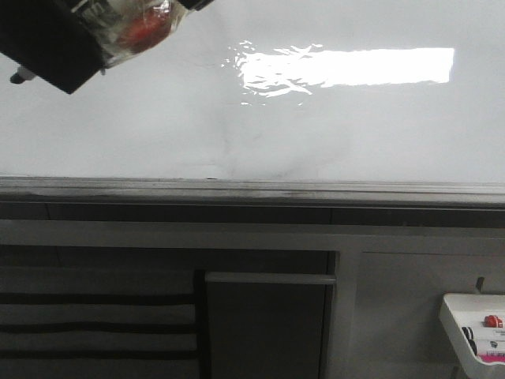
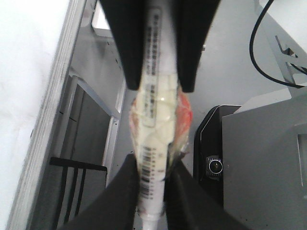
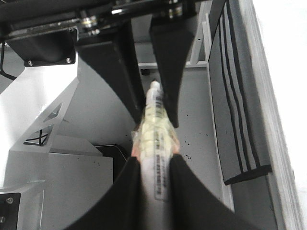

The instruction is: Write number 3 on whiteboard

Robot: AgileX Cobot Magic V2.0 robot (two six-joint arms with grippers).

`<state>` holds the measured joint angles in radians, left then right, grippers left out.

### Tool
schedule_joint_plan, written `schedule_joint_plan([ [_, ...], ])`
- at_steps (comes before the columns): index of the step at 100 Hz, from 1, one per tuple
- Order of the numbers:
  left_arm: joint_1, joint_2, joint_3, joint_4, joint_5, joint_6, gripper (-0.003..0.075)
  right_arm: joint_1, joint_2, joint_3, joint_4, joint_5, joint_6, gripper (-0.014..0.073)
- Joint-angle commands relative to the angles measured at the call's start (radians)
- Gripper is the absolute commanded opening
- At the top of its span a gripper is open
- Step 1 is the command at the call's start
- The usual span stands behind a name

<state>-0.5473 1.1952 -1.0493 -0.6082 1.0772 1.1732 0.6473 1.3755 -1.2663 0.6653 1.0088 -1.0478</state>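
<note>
I see the wide glossy white whiteboard (image 1: 158, 118) filling the upper front view, with faint grey smears, a bright rectangular light reflection (image 1: 347, 67) and a grey metal edge rail (image 1: 252, 189) along its lower border. I find no clear black stroke on it; the number 3 is not there that I can tell, though glare could hide a thin line.

My left gripper (image 2: 153, 191) is clamped on a white marker wrapped in clear tape (image 2: 153, 120), with something red under the wrap. I judge the tape is there to stop the barrel slipping or twisting under writing pressure. In the front view that arm sits at the board's upper left corner (image 1: 79, 31); whether the tip touches, I cannot tell.

My right gripper (image 3: 154, 177) is likewise closed on a taped white marker (image 3: 153, 129), close to the left gripper and partly in the front view.

Open board stretches to the right of and below the left arm, giving ample room for the loops. The rail bounds any downstroke. A small white tray of markers (image 1: 458, 316) sits low right, well apart.
</note>
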Motion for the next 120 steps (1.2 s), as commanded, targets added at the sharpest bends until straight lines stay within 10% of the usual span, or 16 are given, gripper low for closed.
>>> schedule_joint_plan([
  [1,-0.007,-0.024,-0.033,-0.069,-0.035,0.0,-0.0019,0.0,-0.024,-0.032,0.033,-0.011,-0.003,-0.0013],
  [38,-0.007,-0.024,-0.033,-0.07,-0.068,0.0,0.001,0.0,-0.024,-0.032,0.033,-0.005,-0.002,-0.0058],
  [65,-0.007,-0.024,-0.033,-0.07,-0.126,0.0,0.0483,0.0,-0.024,-0.032,0.025,-0.025,0.017,-0.0058],
  [90,-0.007,-0.024,-0.033,-0.078,-0.131,0.0,0.0494,0.0,-0.056,-0.032,-0.045,-0.051,0.069,-0.0058],
  [120,0.065,-0.125,-0.047,-0.064,-0.133,-0.109,0.0494,-0.03,-0.262,0.005,-0.385,-0.061,0.431,-0.0058],
])
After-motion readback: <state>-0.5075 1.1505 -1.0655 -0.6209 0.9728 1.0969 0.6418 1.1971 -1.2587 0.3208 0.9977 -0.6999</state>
